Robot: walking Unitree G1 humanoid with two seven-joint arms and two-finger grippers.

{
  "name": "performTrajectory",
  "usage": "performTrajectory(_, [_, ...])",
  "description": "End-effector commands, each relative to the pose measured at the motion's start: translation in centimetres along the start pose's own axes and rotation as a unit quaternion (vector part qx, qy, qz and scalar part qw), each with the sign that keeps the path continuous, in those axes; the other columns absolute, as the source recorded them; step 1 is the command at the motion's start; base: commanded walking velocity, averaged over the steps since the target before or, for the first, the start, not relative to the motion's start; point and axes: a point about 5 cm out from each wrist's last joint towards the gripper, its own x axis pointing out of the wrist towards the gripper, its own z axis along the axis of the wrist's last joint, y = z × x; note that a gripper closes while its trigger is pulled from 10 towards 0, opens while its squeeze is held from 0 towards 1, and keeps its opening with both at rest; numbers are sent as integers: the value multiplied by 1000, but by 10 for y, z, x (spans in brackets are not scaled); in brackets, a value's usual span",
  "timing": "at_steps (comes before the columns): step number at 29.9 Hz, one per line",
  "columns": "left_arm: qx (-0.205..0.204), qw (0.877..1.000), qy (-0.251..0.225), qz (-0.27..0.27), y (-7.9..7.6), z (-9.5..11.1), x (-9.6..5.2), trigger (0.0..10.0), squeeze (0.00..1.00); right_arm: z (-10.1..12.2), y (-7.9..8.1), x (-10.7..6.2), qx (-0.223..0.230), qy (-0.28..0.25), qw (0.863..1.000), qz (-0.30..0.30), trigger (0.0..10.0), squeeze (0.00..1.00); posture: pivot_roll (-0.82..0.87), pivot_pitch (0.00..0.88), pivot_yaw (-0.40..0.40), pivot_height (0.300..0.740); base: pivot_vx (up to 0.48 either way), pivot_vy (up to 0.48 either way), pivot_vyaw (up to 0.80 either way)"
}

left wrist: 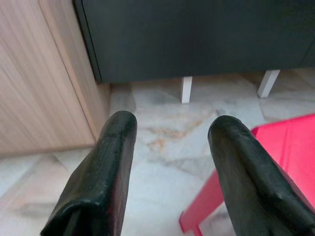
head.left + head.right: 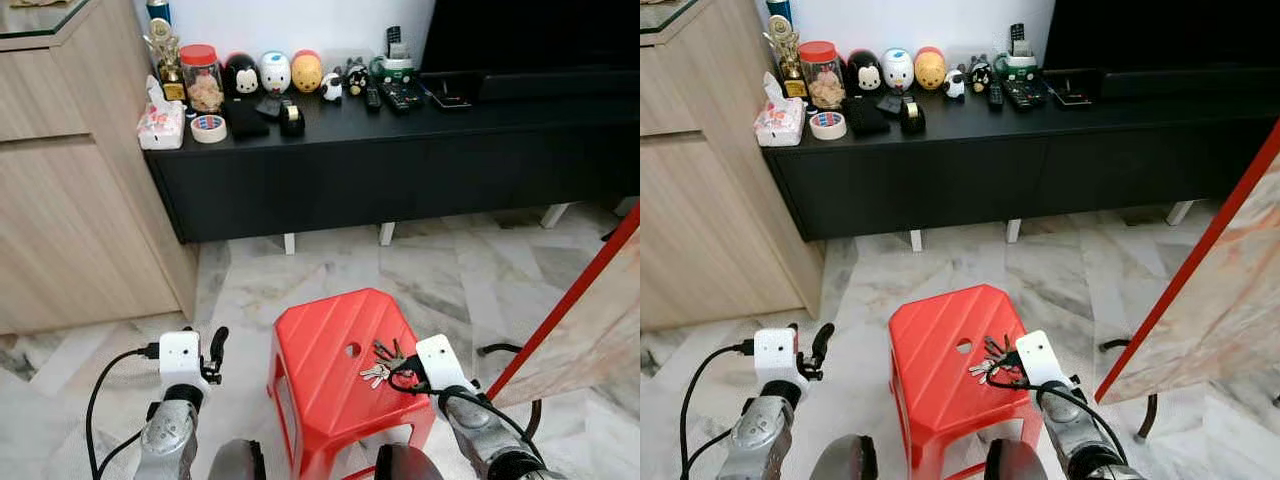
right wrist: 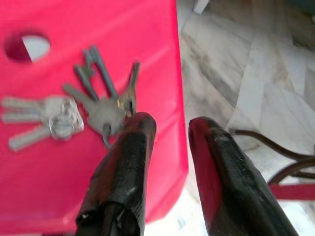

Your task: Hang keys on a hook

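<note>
The right pincer (image 3: 170, 125) hangs released at the red stool's (image 2: 320, 350) right edge, one finger partly covering the keys (image 3: 93, 110) lying on its seat. The left pincer (image 1: 170, 128), fingers spread, hovers over marble floor (image 2: 420, 265) left of the stool.

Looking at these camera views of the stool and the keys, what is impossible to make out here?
- Keys: in the right wrist view one end effector finger covers the ring, so contact is unclear.
- Keys again: head views show them too small to count.
- Red stool: its legs are cut off by the bottom edge.
- A hook: cannot be made out anywhere.
</note>
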Motion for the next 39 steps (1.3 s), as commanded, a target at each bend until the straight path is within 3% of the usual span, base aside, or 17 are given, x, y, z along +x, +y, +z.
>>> performTrajectory(1, [9,1000,-3,-7,0,3,2,10000,0,5,0,1,9,-12,1000,2,10000,0,29,96,-48,603,0,0,0])
performTrajectory(13, [12,1000,-6,-17,-5,5,1,10000,0,14,5,2,-4,-36,999,20,10000,0,36,108,-42,593,0,0,0])
performTrajectory(19, [15,1000,-4,-18,-4,4,0,10000,0,22,4,4,15,-51,998,28,10000,0,39,106,-38,593,0,0,0])
performTrajectory(20, [15,1000,-4,-18,-4,4,0,10000,0,22,5,4,10,-48,998,38,10000,1000,40,107,-35,593,0,0,0])
performTrajectory(30, [20,1000,-4,-21,-4,5,-1,10000,0,21,8,5,-29,-27,998,51,10000,1000,52,127,-31,593,0,0,0])
performTrajectory(31, [20,1000,-4,-21,-4,5,-2,10000,0,21,8,5,-29,-26,998,51,10000,898,52,127,-31,593,0,0,0])
performTrajectory(32, [20,1000,-4,-21,-4,5,-2,10000,0,21,8,5,-29,-26,998,51,10000,898,52,127,-31,593,0,0,0])
performTrajectory(33, [20,1000,-3,-22,-3,4,-2,10000,0,21,7,6,-34,-20,998,46,10000,0,53,132,-28,593,0,0,0])
performTrajectory(39, [22,999,0,-24,-3,3,-5,10000,0,19,3,6,-36,-4,999,27,10000,0,58,140,-23,593,0,0,0])
